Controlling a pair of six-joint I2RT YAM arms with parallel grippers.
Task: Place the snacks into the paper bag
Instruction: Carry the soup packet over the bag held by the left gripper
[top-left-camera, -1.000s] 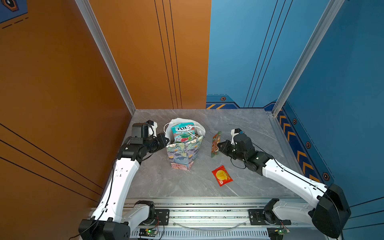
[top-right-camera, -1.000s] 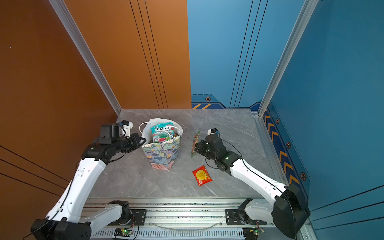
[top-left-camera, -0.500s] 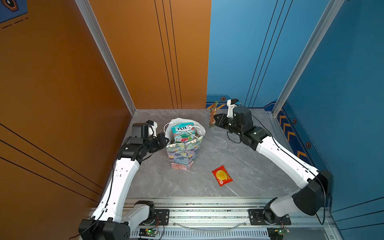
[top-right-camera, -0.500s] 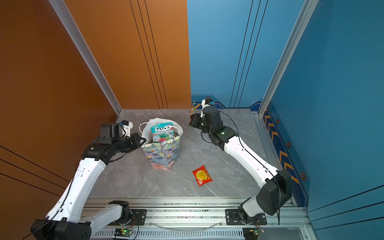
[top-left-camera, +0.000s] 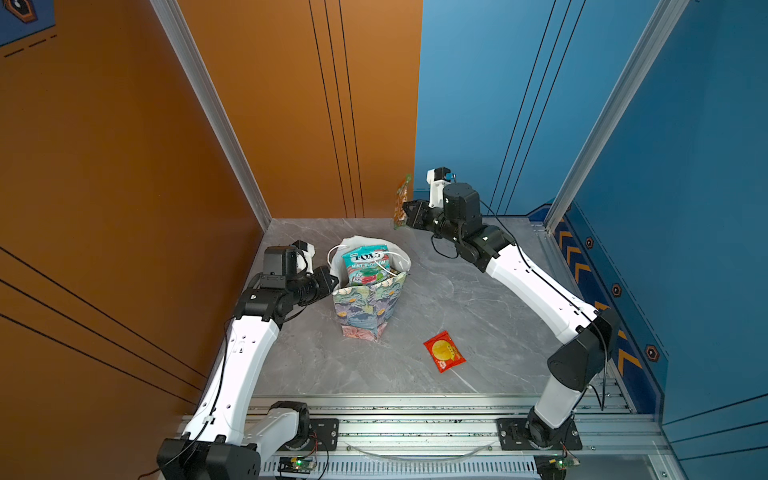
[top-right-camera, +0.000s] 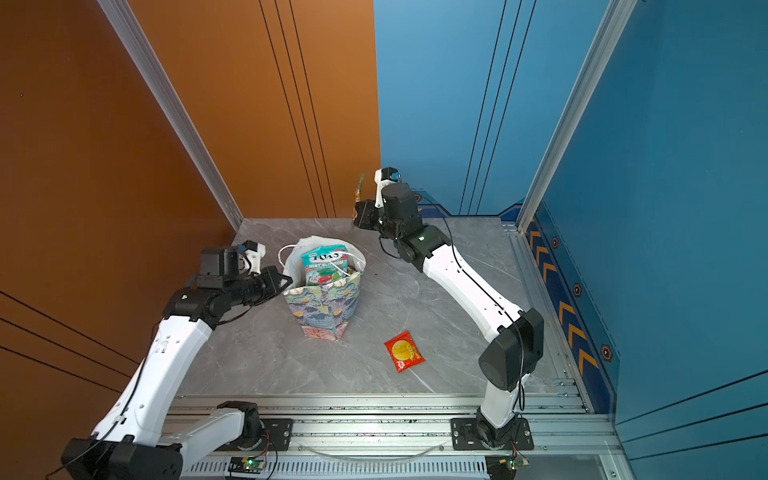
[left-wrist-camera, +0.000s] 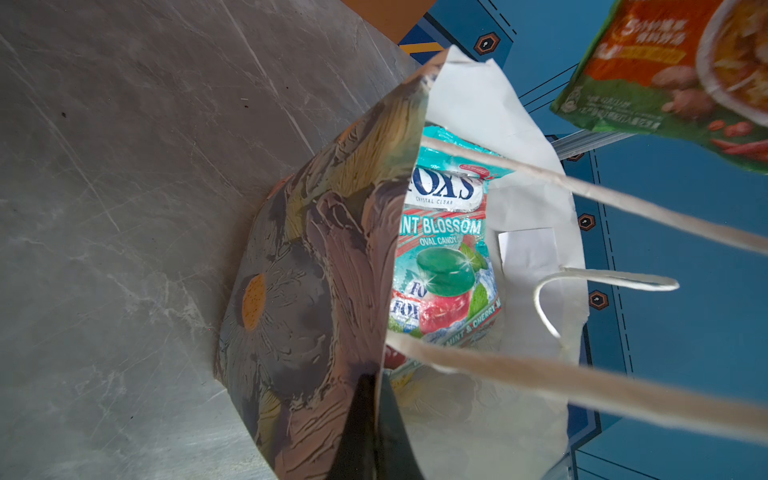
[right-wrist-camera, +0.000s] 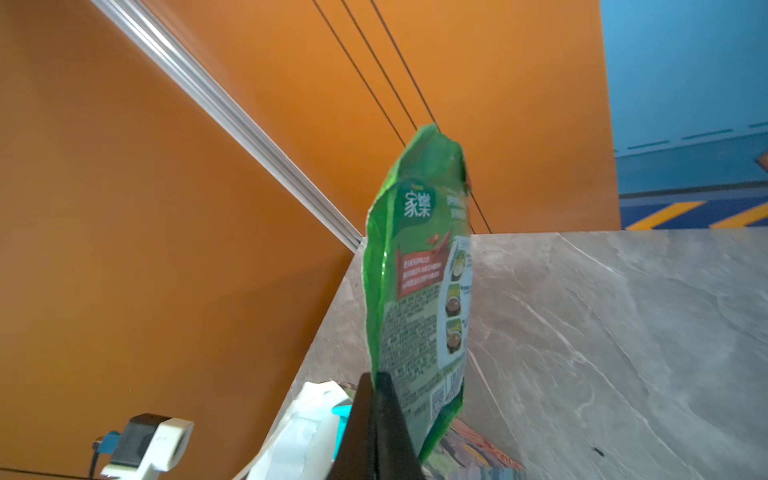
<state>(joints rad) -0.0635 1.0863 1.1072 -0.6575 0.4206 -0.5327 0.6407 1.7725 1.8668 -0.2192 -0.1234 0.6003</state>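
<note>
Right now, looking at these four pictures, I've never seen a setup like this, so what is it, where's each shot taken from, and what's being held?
Two white robot arms stand at the front of a grey table. Two pictures look down from overhead; two come from cameras on the arms' wrists. The left gripper is shut on the rim of the floral paper bag, which already holds a teal candy packet. The right gripper is shut on a green-orange sachet, held in the air beyond the bag. A red sachet lies on the table.
</note>
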